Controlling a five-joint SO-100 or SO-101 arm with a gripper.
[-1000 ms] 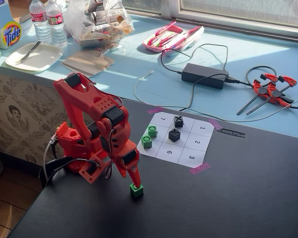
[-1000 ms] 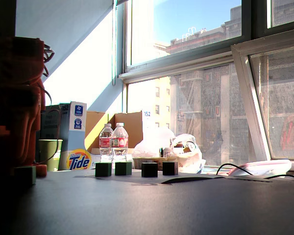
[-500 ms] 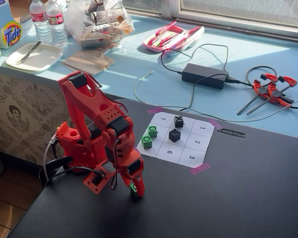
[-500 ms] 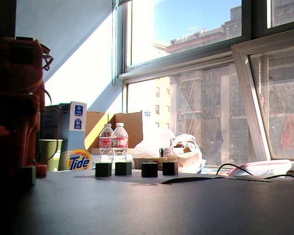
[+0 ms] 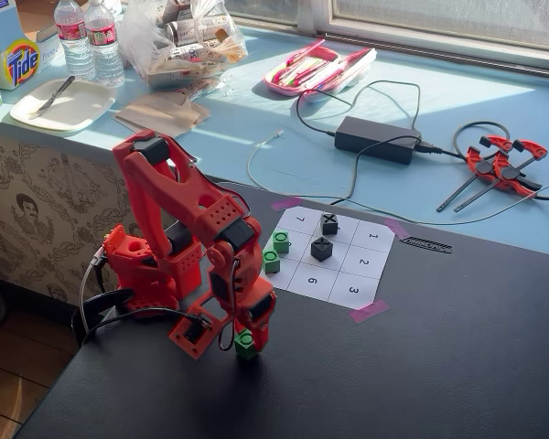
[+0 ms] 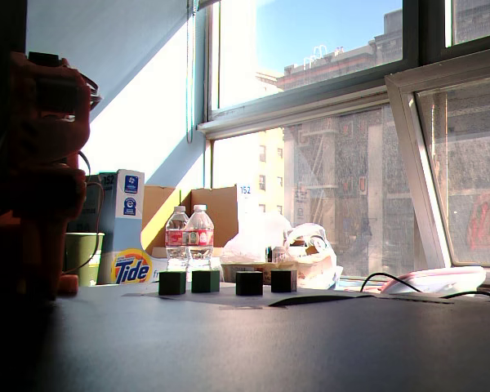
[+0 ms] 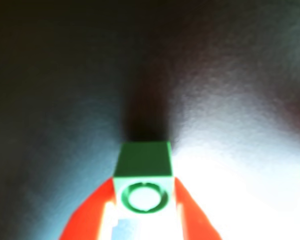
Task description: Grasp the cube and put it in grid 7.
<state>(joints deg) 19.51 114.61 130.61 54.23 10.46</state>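
Observation:
In a fixed view my red gripper points down at the dark table, left of and nearer than the paper sheet. It is shut on a bright-green cube. In the wrist view that cube, ring mark facing the camera, sits between both red fingers; I cannot tell whether it touches the table. Grid 7 is the sheet's far left corner cell and holds nothing. Two more green cubes stand on the sheet's left cells.
Two black cubes stand on the sheet. Pink tape holds its corners. Behind it lie a power adapter with cables and orange clamps. In the low fixed view several dark cubes stand in a row.

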